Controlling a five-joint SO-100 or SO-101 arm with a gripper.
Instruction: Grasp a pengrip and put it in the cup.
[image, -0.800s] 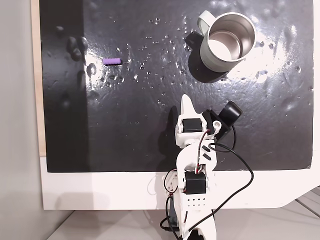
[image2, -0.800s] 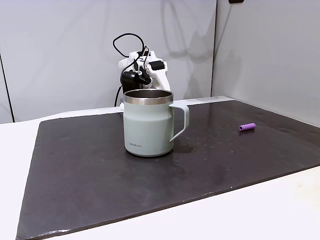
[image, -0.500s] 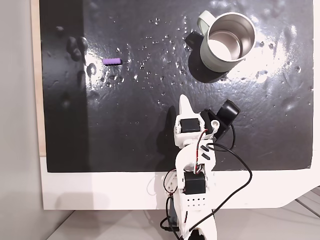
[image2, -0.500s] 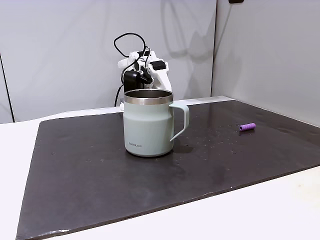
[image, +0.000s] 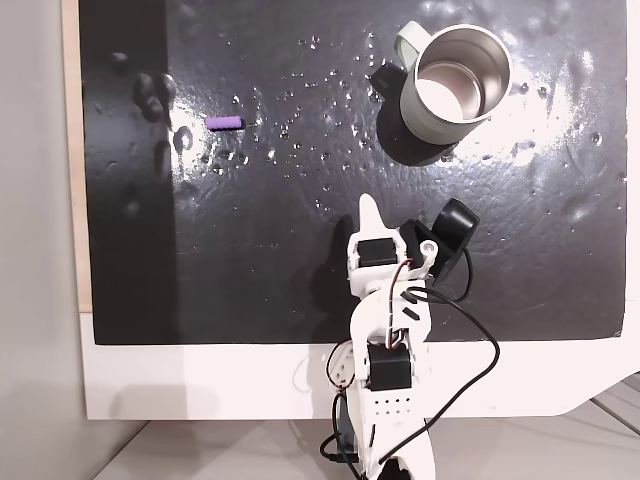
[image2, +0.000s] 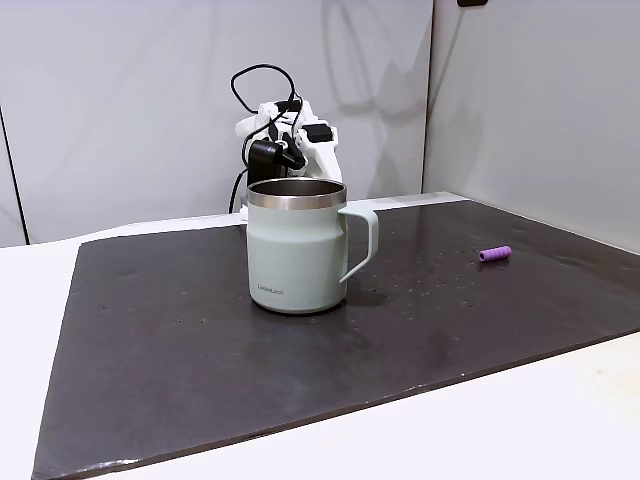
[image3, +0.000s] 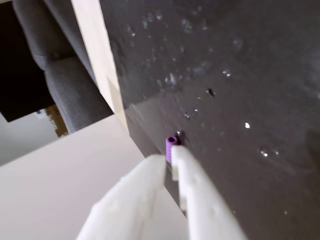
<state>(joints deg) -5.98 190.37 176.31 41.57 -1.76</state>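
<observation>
Black slate mat (image: 250, 260) carries the cup (image: 455, 85) at its far right and the pengrip (image: 225, 123) well apart at left in the overhead fixed view. The gripper (image3: 169, 156), fingers pressed together and empty, should spread before descending squarely over it.

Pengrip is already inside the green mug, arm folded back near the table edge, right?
Not quite. The pengrip lies on the dark mat, well left of the green mug in the top-down fixed view; the mug's steel interior there is empty. The arm is indeed folded back near the table edge.
</observation>
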